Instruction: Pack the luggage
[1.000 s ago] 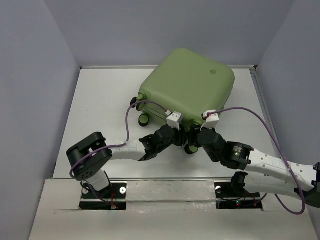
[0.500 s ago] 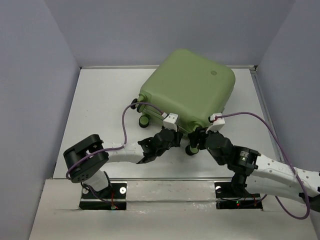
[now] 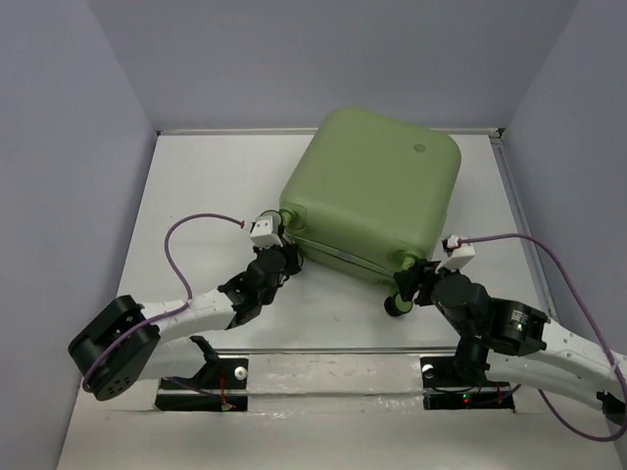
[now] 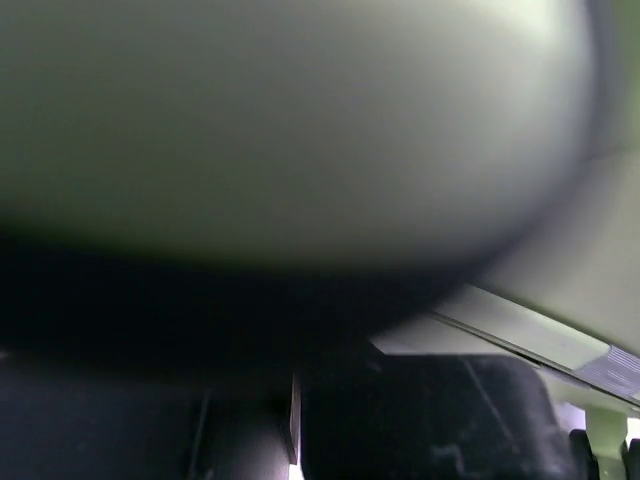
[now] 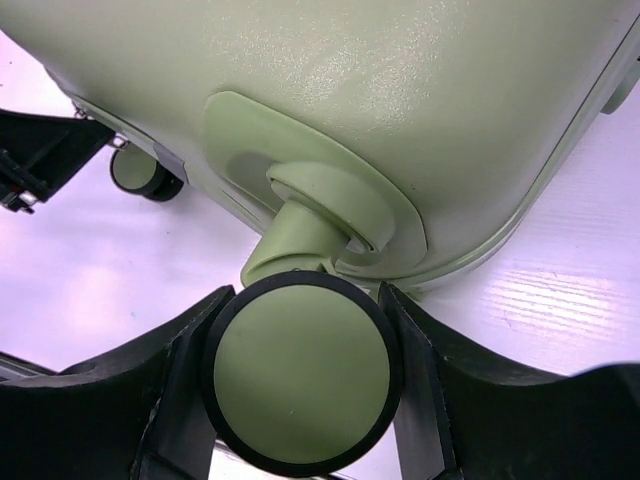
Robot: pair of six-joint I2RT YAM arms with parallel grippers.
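Right of center in the top view, the luggage (image 3: 377, 191) lies flat on the tabletop (image 3: 196, 186), with the left end effector (image 3: 277, 257) pinched together at its lower-left corner. Left wrist cam is mostly a blurred wheel up close. Right wrist cam: right end effector (image 5: 300, 300) clamped on a wheel (image 5: 300, 375), bottom center.

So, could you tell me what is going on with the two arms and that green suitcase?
Both arms are at the near edge of the closed olive-green suitcase, which lies flat on the table. The right gripper has a caster wheel clamped between its fingers. The left gripper is shut, close against the suitcase's near-left corner.
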